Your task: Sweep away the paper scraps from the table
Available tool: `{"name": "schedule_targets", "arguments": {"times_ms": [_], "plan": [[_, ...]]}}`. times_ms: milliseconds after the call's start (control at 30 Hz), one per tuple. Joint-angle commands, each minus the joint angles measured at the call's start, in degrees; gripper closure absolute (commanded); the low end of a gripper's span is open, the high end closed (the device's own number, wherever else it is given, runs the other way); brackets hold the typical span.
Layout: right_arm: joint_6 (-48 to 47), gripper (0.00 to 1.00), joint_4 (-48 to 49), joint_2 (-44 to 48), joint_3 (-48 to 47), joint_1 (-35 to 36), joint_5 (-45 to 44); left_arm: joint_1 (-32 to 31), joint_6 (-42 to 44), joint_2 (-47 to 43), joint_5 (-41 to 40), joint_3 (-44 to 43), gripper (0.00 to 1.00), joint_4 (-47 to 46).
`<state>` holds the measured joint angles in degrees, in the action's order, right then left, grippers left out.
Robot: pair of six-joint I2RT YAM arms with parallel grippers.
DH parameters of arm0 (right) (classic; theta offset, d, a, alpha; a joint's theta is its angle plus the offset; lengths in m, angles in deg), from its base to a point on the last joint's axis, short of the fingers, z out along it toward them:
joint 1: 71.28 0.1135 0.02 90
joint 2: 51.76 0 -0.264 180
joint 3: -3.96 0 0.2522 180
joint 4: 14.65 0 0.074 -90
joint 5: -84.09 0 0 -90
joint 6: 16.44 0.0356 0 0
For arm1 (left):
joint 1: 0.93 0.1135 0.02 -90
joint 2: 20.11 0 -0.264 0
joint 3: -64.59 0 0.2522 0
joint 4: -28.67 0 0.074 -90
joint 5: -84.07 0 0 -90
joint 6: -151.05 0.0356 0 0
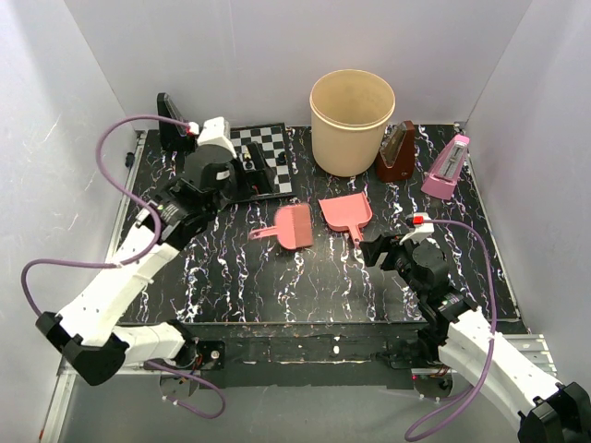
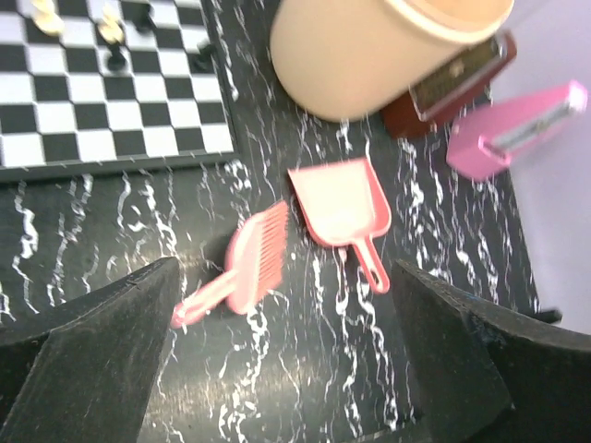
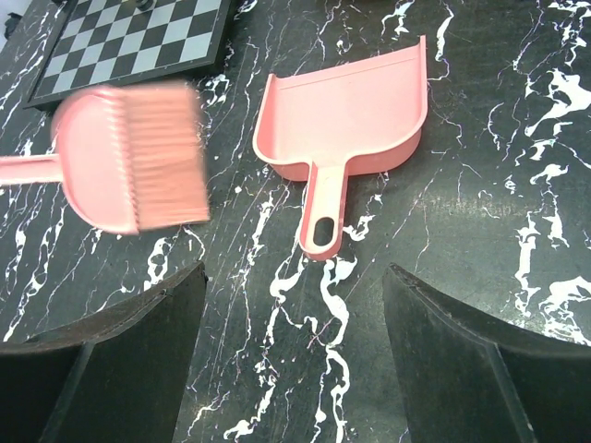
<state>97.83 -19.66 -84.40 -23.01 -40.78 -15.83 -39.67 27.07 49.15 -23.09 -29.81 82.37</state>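
Right pincer [image 3: 294, 277] wide, mid-worktop [image 1: 277, 286], dustpan [image 3: 346, 111] handle just ahead. Left pincer [image 2: 284, 277] wide, near far edge, brush [image 2: 254, 254] ahead.

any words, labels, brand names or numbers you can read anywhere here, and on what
No text can be read in any view.
The face of the brown metronome may carry marks, but it is too small and blurred to read.
The pink metronome, dustpan, brush and beige bucket show no text.
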Motion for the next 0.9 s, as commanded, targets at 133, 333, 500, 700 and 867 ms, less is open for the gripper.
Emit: {"name": "schedule_targets", "arguments": {"times_ms": [133, 333, 500, 700, 867], "plan": [[0.1, 0.17, 2.5, -0.1, -0.1, 0.2, 0.3, 0.2, 3.7, -12.4, -13.1, 8.9, 0.02, 2.4], [1.5, 0.15, 0.4, 1.0, -0.9, 0.2, -1.0, 0.2, 0.4, -22.7, -18.8, 23.1, 0.02, 4.7], [3.5, 0.14, -13.7, 8.6, -7.2, 0.2, -7.7, 0.2, -1.1, -32.2, -22.5, 27.1, 0.02, 8.7], [1.0, 0.12, -25.7, 19.1, -20.6, 0.2, -7.9, 0.2, 4.8, -43.6, -28.2, 23.9, 0.02, 9.5], [-0.7, 0.11, -33.0, 23.3, -28.0, 0.2, -12.0, 0.2, 3.7, -47.1, -34.7, 23.8, 0.02, 10.1]]}}
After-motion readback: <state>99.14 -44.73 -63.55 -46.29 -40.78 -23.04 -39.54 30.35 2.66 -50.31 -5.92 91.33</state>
